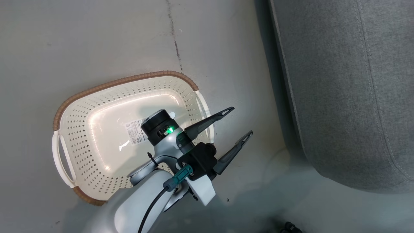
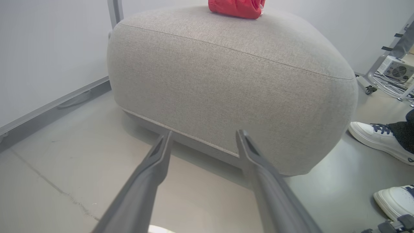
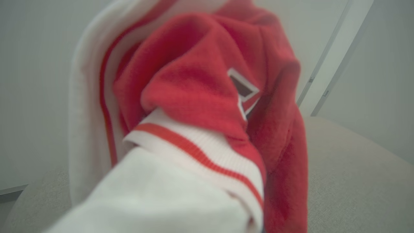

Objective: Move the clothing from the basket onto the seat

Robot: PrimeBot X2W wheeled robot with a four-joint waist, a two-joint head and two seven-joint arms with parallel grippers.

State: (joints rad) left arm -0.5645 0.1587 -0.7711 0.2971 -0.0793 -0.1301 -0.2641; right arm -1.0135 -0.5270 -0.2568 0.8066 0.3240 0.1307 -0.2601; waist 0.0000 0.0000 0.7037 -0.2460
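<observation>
Head view: the basket (image 1: 129,79) stands on the grey floor (image 1: 97,38), its glossy bottom and paper label (image 1: 134,131) in plain sight. The seat (image 1: 339,81) is to its right.
Left wrist view: the clothing (image 2: 236,8) lies bunched on top of the seat, and a person's white shoes (image 2: 372,136) are at the right.
Right wrist view: red fleece and white ribbed, striped cloth, close and blurred, over the cushion.
Left arm: it reaches over the basket's right rim. The left gripper (image 1: 241,121) is spread wide, holding nothing and pointing at the seat.
Right gripper: fabric covers its fingers, and it is holding the cloth.
Materials: perforated cream plastic with a brown woven band; the seat is rounded woven grey upholstery with a stitched seam.
</observation>
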